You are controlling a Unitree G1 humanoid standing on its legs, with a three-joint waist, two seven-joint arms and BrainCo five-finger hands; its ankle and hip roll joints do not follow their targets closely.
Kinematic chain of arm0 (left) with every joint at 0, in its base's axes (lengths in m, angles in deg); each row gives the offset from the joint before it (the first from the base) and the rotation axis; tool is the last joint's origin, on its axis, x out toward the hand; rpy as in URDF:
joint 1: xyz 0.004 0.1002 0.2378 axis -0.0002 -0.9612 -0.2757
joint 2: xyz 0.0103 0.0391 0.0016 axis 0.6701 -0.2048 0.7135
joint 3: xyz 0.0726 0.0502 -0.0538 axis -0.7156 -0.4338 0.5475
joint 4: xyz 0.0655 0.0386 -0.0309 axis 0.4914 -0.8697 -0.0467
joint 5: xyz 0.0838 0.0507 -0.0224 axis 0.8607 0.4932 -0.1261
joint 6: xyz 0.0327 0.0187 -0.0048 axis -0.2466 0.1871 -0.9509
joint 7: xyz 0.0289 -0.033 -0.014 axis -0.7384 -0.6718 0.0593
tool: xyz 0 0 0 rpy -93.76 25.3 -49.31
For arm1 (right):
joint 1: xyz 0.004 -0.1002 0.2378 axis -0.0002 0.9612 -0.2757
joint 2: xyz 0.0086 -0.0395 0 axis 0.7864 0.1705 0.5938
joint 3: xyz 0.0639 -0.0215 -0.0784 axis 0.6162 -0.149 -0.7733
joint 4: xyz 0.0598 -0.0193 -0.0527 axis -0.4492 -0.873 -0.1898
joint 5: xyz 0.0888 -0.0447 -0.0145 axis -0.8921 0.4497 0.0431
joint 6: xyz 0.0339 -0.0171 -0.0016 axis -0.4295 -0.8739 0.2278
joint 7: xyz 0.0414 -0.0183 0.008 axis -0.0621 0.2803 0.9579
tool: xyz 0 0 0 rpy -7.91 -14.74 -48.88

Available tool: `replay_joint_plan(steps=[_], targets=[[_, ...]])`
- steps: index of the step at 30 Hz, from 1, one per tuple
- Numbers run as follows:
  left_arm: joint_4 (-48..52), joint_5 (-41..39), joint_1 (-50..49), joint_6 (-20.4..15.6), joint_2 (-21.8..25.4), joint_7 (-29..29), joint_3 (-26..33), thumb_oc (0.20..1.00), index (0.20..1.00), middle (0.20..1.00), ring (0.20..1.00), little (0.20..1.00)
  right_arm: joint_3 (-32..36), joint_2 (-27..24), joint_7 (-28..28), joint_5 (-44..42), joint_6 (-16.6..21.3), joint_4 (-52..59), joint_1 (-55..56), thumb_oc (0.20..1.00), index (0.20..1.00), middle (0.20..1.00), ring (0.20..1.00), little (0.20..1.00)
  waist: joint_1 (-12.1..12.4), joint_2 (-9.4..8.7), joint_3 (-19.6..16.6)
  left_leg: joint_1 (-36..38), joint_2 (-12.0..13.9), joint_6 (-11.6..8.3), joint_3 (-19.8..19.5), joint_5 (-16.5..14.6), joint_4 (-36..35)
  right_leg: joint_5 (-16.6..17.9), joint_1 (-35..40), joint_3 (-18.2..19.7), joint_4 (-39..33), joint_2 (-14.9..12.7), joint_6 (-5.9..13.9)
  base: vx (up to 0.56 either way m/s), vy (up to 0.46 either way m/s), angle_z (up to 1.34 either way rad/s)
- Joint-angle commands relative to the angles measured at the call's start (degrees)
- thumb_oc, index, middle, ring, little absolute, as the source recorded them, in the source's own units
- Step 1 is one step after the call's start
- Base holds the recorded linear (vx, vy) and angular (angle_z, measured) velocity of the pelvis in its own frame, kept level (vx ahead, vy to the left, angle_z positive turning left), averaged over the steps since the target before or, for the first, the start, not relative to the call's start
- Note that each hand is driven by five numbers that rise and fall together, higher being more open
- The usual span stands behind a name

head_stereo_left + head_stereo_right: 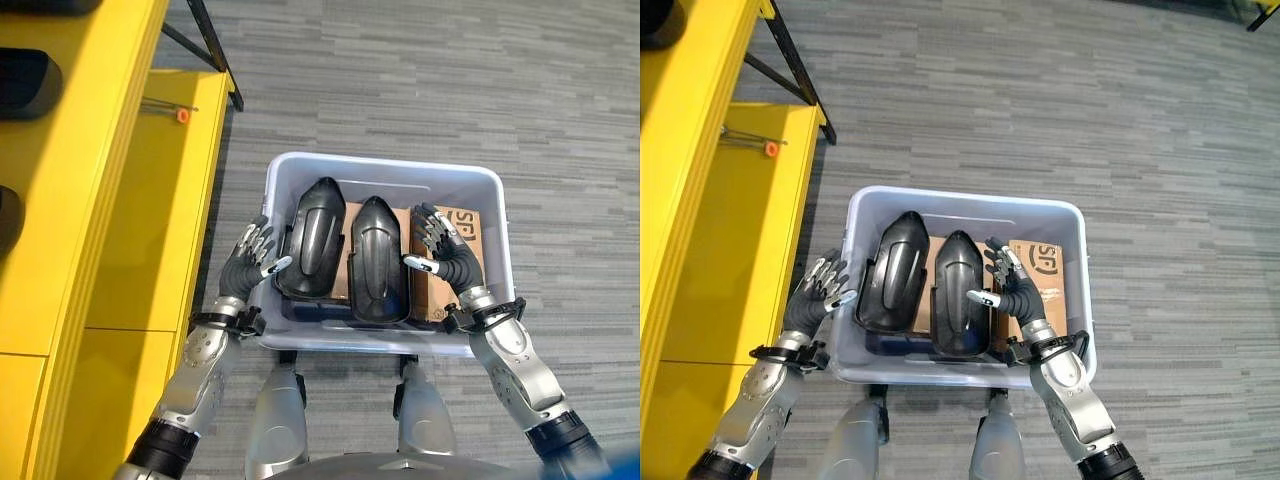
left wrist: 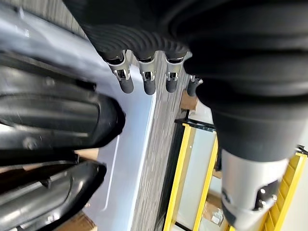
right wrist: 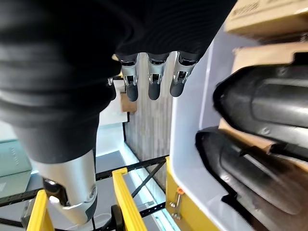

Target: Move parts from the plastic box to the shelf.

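Observation:
A pale grey plastic box (image 1: 380,166) stands on the floor in front of me. Inside it lie two black moulded shell parts side by side, the left part (image 1: 315,238) and the right part (image 1: 378,262), resting on a cardboard box (image 1: 472,232). My left hand (image 1: 248,256) hovers just outside the box's left wall, open, with its thumb over the rim near the left part. My right hand (image 1: 441,246) is open above the cardboard, its thumb pointing at the right part. Straight fingers (image 2: 144,81) and fingers (image 3: 153,82) show in each wrist view, holding nothing.
A yellow shelf unit (image 1: 95,200) runs along my left, with dark parts on its upper level and a small orange-tipped item (image 1: 182,116) on a lower board. A black frame leg (image 1: 212,48) slants behind it. Grey carpet (image 1: 520,90) surrounds the box.

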Motion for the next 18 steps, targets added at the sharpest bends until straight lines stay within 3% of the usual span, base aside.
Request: replay_joint_plan(steps=[1, 6, 12, 18], targets=[[4.7, 2.5, 0.7, -4.1, -1.1, -2.2, -0.1, 1.0, 1.0, 1.0, 1.0, 1.0, 1.5, -1.9, -2.4, 1.0, 4.0, 0.8, -1.8, 1.0, 1.0, 1.0, 1.0, 1.0, -0.8, 2.11, -2.5, 0.2, 5.0, -0.99, -0.1, 1.2, 1.2, -2.4, -2.9, 3.1, 7.0, -1.7, 4.55, -0.04, -0.028, -0.07], [5.3, 2.3, 3.1, -4.7, -1.3, -3.3, -1.1, 1.0, 1.0, 1.0, 1.0, 1.0, 2.1, -1.1, -5.6, 2.7, 4.5, -1.9, -3.1, 1.0, 1.0, 1.0, 1.0, 1.0, -1.2, 2.47, -1.0, -1.2, 5.2, -1.17, 0.4, 1.8, 1.0, -1.9, -5.5, 3.7, 7.7, -1.4, 4.64, -0.04, -0.022, -0.09], [4.6, 2.1, 7.0, -5.4, -2.3, -5.3, -3.2, 1.0, 1.0, 1.0, 1.0, 1.0, 2.4, 0.4, -11.6, 8.1, 4.8, -8.6, -7.7, 1.0, 1.0, 1.0, 1.0, 1.0, -1.6, 4.21, 1.8, -3.7, 4.9, -1.5, 0.8, 2.7, 0.8, -1.1, -9.1, 4.0, 8.7, -1.7, 5.05, -0.06, -0.01, -0.04], [4.3, 2.1, 8.4, -5.6, -2.8, -6.7, -4.1, 1.0, 1.0, 1.0, 1.0, 1.0, 1.0, 1.5, -13.2, 8.8, 4.8, -10.6, -9.7, 1.0, 1.0, 1.0, 1.0, 1.0, -1.6, 5.06, 3.4, -5.0, 4.4, -1.59, 1.1, 2.8, 1.2, -0.5, -10.3, 4.2, 8.7, -2.0, 5.18, -0.03, 0.002, -0.04]])
